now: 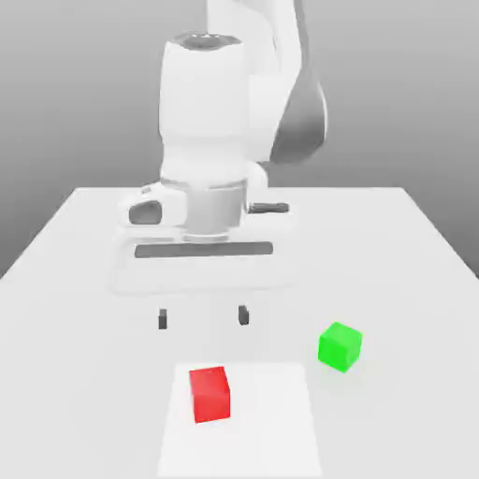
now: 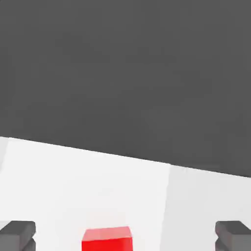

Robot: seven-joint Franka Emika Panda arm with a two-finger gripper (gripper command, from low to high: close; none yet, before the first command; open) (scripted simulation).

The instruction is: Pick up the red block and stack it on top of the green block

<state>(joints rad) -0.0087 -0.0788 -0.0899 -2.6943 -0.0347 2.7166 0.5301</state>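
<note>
In the exterior view the gripper [image 1: 203, 318] hangs above the table [image 1: 84, 243] with its two dark fingertips spread wide and nothing between them. The red block [image 1: 210, 393] sits on the table nearer the camera than the fingertips, on a slightly brighter patch of the surface, and clear of the gripper. The green block [image 1: 340, 346] stands well apart from it, toward the exterior view's right and a little farther back. The step in hand looks like the approach to the grasp. To do it well, the hand should first travel over the red block until the block lies midway between the fingertips, then descend straight down, keeping the fingers spread until they flank two opposite faces. The block appears turned a little relative to the table edges, so matching the wrist to its faces should give a flat, square pinch. The cube itself is small, bright red and plain-faced, with sharp edges and about the same size as the green one.

In the hand view the gripper [image 2: 126, 235] shows one grey fingertip at each lower corner, wide apart. The red block [image 2: 107, 239] lies between them but off-centre, closer to one finger, so some sideways correction seems needed before descending. Its top face reads lighter than its front face.
</note>
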